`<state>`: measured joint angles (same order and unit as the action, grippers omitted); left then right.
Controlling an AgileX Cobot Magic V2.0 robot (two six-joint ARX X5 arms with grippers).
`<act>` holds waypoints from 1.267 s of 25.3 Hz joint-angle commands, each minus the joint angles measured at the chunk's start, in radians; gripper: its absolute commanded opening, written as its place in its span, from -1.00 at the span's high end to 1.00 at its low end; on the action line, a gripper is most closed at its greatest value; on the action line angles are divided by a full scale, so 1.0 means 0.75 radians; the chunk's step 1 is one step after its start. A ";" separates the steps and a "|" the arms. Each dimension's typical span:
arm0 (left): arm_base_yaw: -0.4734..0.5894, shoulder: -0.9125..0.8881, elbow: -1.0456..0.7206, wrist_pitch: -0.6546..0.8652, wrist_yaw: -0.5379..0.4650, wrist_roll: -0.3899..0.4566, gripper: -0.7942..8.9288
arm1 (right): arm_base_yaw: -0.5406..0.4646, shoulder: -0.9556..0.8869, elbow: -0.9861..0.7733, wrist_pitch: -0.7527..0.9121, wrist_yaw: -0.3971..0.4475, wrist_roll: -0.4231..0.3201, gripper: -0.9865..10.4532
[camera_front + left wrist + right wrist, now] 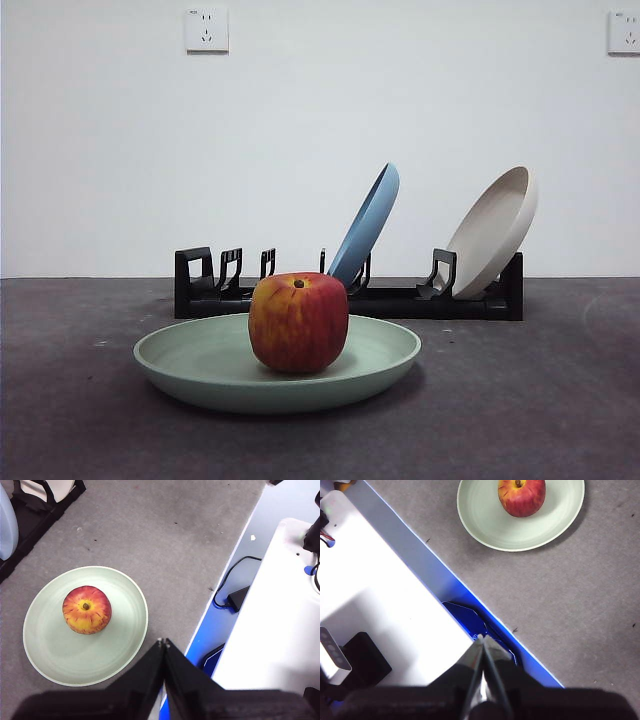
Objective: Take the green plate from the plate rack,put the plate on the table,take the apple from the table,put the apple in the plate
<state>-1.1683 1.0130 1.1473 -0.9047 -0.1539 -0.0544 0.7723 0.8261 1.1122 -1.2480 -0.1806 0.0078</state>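
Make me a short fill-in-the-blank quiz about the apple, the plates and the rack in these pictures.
1. The apple sits in the ____ plate.
2. The rack holds a beige plate and a ____ one.
3. The left gripper and right gripper both have their jaws ____.
4. The green plate lies on the ____, not in the rack.

Missing words: green; blue; shut; table

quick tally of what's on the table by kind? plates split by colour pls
Plates: 3 — green plate flat on the table, blue plate and beige plate leaning in the rack.
Apples: 1 — apple sitting in the green plate.
Plate racks: 1 — plate rack.
Total: 5 things.
Left gripper and right gripper hold nothing.
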 commanded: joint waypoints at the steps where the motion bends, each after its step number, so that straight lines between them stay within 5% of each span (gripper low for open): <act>1: -0.002 0.001 0.001 0.008 -0.002 -0.007 0.84 | 0.002 -0.004 -0.010 0.008 -0.001 0.002 0.83; 11: -0.001 0.001 0.001 0.031 -0.014 0.005 0.84 | 0.002 -0.004 -0.010 0.008 -0.001 0.002 0.83; 15: 0.066 -0.024 0.001 0.209 -0.158 0.142 0.84 | 0.002 -0.004 -0.010 0.008 -0.001 0.002 0.83; 19: 0.273 -0.072 -0.002 0.512 -0.158 0.297 0.84 | 0.002 -0.004 -0.010 0.008 -0.001 0.002 0.83; 23: 0.574 -0.152 -0.003 0.706 -0.009 0.299 0.84 | 0.002 -0.004 -0.010 0.008 -0.001 0.002 0.83; 27: 0.862 -0.243 -0.003 0.768 0.152 0.299 0.84 | 0.002 -0.004 -0.010 0.008 -0.001 0.002 0.83; 32: 1.158 -0.380 -0.050 0.784 0.172 0.301 0.84 | 0.002 -0.004 -0.010 0.008 -0.001 0.002 0.83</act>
<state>-0.3416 0.7502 1.1316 -0.3233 -0.0303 0.1574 0.7723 0.8261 1.1122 -1.2480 -0.1806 0.0078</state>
